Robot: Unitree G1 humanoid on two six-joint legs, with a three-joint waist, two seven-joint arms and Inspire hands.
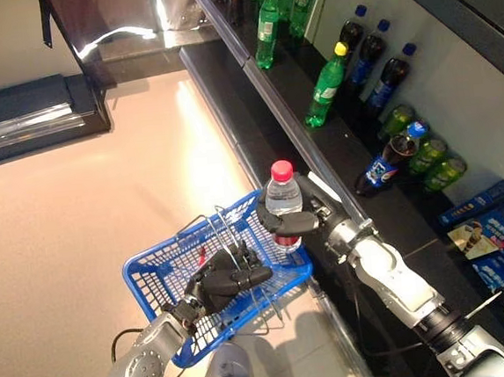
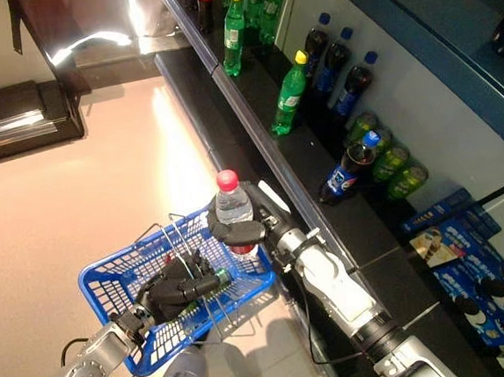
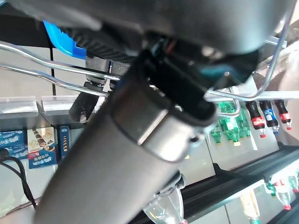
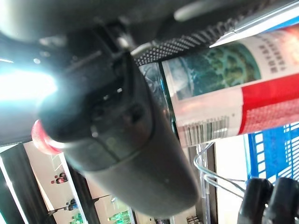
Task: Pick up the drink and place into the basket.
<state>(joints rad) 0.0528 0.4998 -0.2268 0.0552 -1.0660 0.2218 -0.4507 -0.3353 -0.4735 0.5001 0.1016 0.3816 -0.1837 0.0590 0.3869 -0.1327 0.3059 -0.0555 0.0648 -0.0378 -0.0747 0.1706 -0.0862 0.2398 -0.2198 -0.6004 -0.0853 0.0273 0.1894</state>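
Left hand (image 1: 229, 277) curled round the wire handles (image 1: 229, 230) of the blue basket (image 1: 158, 272), held above the floor. Right hand (image 1: 300, 218) grips the water bottle (image 1: 280, 195), upright over the basket's right rim. Right wrist view shows its red-banded label. Shelf (image 1: 355, 157) with soda bottles (image 1: 325, 87) at right.

There is one blue basket (image 1: 158, 276) and one water bottle (image 1: 281, 202) with a pink cap. The shelf holds two standing green bottles (image 1: 324, 87) with yellow caps and four standing dark bottles (image 1: 371, 56) with blue caps.
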